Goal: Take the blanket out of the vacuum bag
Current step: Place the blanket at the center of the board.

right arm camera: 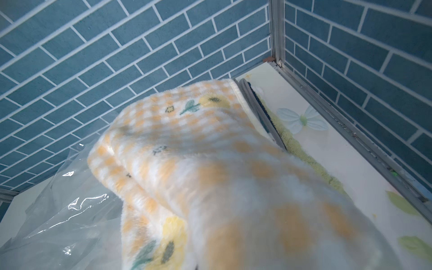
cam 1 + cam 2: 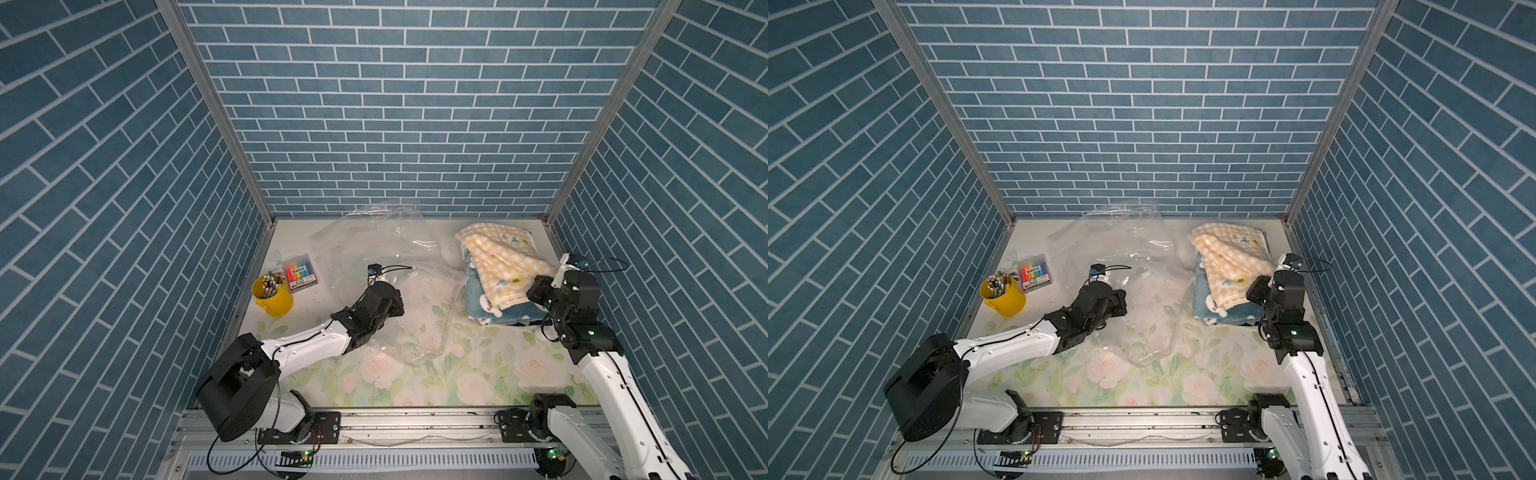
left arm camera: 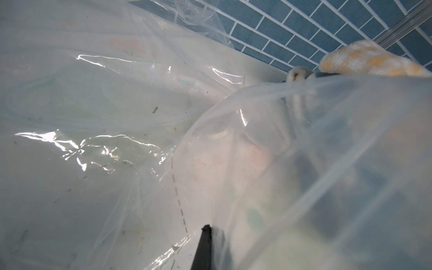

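At the left gripper [image 2: 397, 305] we note jaws shut on film of the vacuum bag [image 2: 374, 249], which spreads beyond them. Right gripper [image 2: 536, 289]: jaws clamped on the blanket [image 2: 498, 257] at its edge; blanket lies just ahead of them, outside the bag.

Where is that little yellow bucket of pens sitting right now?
In both top views the yellow bucket stands at the left edge of the table, beside the marker box and left of the vacuum bag.
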